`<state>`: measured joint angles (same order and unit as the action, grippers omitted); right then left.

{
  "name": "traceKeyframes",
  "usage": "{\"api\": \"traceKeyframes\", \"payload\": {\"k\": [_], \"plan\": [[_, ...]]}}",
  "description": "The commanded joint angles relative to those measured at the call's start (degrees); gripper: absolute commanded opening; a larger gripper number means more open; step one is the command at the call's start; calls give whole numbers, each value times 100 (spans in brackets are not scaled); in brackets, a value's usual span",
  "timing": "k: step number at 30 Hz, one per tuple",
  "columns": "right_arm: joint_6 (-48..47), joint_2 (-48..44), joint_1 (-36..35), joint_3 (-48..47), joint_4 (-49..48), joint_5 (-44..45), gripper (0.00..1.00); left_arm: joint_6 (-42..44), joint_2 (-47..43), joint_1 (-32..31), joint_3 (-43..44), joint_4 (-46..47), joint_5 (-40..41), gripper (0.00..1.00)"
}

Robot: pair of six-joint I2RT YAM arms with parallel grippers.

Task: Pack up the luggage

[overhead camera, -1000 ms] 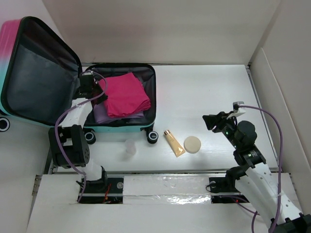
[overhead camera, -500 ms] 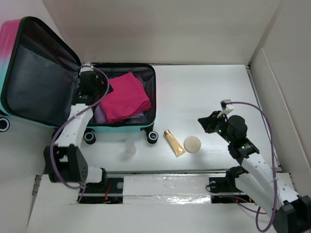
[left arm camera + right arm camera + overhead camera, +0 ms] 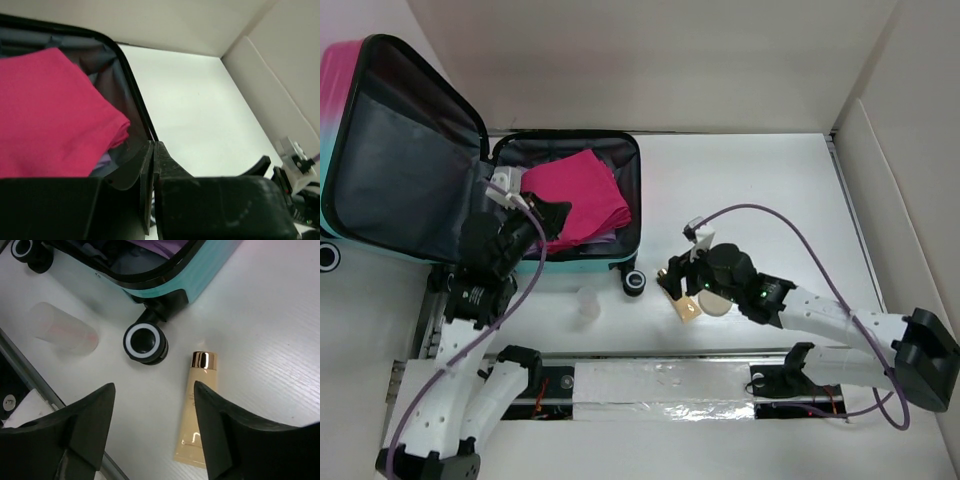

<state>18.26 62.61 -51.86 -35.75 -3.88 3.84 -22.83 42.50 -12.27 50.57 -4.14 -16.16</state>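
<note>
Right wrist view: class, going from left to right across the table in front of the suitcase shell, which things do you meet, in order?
translucent container standing upright → luggage wheel → beige tube with a gold cap

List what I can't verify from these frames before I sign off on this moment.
1. Purple garment: left wrist view, only a sliver shows under the pink cloth.
2. Round disc: top view, the right arm covers the upper part of it.
3. Tube: right wrist view, print blurred, lower corner behind the jaws.
4. Clear container: right wrist view, contents blurred.
</note>
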Motion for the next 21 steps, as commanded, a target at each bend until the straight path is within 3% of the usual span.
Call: {"api": "traceKeyframes", "payload": {"k": [1,4,5,8,11,16,21], "plan": [[116,355,-403,-230,-551,355,72,234,-836,-151,-326,-78,40,0],[187,874,-1053,-765,-781,556,83,279,-1557,-363,-626,80,638,17],[117,1293,-1203,-976,-772,635,88,279,-1682,-442,-644,115,763,32],[55,2146,-1512,-1776,-842,873,96,270,-2008,-600,-618,63,1159,47],[-15,2851,-1564,-2549,-940,812,98,323,-2167,-837,-583,-121,1404,49],[-208,4302,-1564,-4077,-115,767,99,420,-2386,-1032,-583,-333,1827,49],[-253,4831,-1678,-4520,370,987,97,428,-2554,-1084,-592,-333,1854,49]]}}
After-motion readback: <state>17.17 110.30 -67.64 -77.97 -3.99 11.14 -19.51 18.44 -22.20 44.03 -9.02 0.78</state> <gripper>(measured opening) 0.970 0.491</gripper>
